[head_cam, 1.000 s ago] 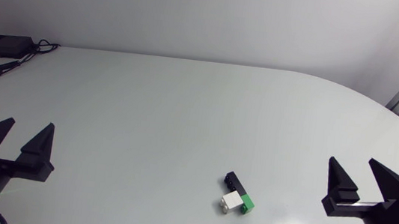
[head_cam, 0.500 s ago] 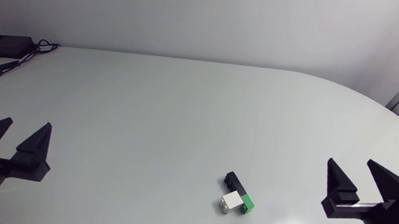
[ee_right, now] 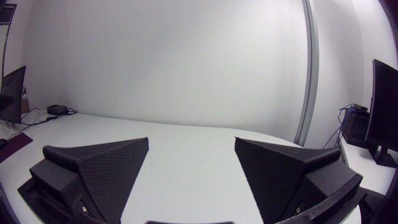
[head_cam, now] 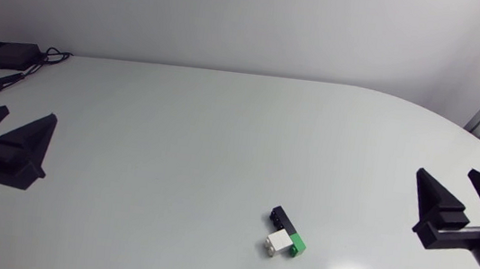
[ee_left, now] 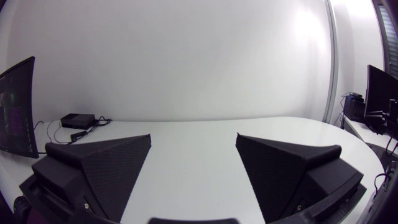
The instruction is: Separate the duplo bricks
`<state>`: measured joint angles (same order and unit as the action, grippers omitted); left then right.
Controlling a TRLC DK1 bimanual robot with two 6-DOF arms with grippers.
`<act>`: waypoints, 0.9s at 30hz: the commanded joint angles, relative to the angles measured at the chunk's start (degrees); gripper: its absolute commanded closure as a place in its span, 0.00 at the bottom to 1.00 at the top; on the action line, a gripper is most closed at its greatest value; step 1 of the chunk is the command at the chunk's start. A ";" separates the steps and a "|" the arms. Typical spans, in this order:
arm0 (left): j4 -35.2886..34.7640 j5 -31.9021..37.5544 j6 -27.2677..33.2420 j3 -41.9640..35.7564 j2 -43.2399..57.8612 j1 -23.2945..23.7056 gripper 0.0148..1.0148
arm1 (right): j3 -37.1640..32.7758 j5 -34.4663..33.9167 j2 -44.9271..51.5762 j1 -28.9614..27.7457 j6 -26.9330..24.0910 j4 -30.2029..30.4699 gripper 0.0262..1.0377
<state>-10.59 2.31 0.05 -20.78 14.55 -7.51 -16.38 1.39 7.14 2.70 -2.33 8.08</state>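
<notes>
A small stack of joined duplo bricks (head_cam: pixel 286 234) lies on the white table (head_cam: pixel 221 141), right of the middle near the front: a black brick, a white one and a green one stuck together. My left gripper (head_cam: pixel 16 125) hovers at the left edge, open and empty, far from the bricks. My right gripper (head_cam: pixel 468 186) hovers at the right edge, also open and empty. In the left wrist view the left gripper (ee_left: pixel 193 140) shows wide apart fingers over bare table. The right gripper (ee_right: pixel 191 144) looks the same in the right wrist view. The bricks appear in neither wrist view.
A black box (head_cam: pixel 1 55) with cables (head_cam: pixel 11 79) sits at the table's far left corner; it shows in the left wrist view as well, as a black box (ee_left: pixel 78 119) ahead of the gripper.
Both grippers have risen higher above the table, with little sideways movement. The bricks have not moved.
</notes>
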 commanded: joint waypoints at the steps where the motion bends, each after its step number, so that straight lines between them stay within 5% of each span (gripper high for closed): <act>1: -0.48 0.07 -2.43 -3.75 4.79 -2.16 0.06 | -2.51 0.28 2.97 0.46 0.92 1.15 0.04; 11: -10.94 -0.11 -0.85 -22.99 40.21 -9.46 0.06 | -8.75 0.28 20.11 0.11 1.01 1.77 0.04; 27: -30.10 -1.51 10.76 -50.50 83.72 -28.70 0.04 | -5.06 0.46 18.18 -0.77 0.75 2.03 0.04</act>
<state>-38.96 1.56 9.43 -68.44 94.76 -34.17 -23.44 1.56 26.09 2.20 -2.35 9.34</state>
